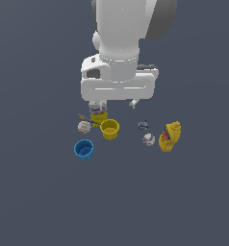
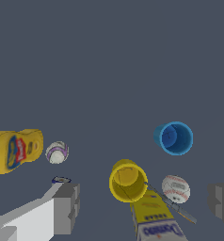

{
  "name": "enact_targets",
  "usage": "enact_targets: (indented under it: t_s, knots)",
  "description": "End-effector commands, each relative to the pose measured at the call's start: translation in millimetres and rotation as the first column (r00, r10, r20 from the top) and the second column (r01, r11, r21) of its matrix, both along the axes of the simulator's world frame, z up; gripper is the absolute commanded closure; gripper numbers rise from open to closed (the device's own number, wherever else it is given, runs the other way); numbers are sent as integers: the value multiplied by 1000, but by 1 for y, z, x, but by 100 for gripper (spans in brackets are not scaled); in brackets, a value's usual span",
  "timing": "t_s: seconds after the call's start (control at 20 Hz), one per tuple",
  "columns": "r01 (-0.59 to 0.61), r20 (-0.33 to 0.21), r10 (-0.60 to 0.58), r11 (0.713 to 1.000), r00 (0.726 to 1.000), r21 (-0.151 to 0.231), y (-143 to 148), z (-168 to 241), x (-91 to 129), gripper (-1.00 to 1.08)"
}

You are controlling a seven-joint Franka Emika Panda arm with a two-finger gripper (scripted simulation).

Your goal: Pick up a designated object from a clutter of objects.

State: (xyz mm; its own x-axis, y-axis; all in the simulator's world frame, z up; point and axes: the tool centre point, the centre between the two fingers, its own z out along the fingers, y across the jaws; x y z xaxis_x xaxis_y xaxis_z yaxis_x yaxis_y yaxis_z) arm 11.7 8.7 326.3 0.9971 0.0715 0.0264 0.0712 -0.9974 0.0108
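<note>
**Inspector:** State of the gripper (image 2: 144, 202)?

**Assistant:** Fingers spread wide, nothing between them. It hangs above the clutter, over the yellow cup (image 1: 109, 129) and the white-and-yellow box (image 1: 98, 115).

**Inspector:** The designated object?

**Assistant:** The white-purple lump (image 1: 148, 139) lies on the surface just beside the mustard bottle (image 1: 170, 136), between that bottle and the yellow cup, well clear of the gripper. A small dark piece (image 1: 143, 126) sits near it.

**Inspector:** Recommendation for the approach?

**Assistant:** In my judgement, travel sideways toward the mustard bottle first, centre over the lump, then descend with the fingers placed to miss the bottle and the dark piece.
</note>
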Motion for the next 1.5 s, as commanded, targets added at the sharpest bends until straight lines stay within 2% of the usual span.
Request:
enact_targets:
  t_s: [0.0,0.45,0.85,1.45]
  knots:
    - [2,-1,-2,1000,1000,0,0,0,0,-92]
    - [44,-2,-44,999,999,-1,12,-18,2,-92]
    - [131,-4,-131,991,991,-2,38,-53,4,-92]
    - [313,-8,-313,950,950,-1,95,-130,-5,-92]
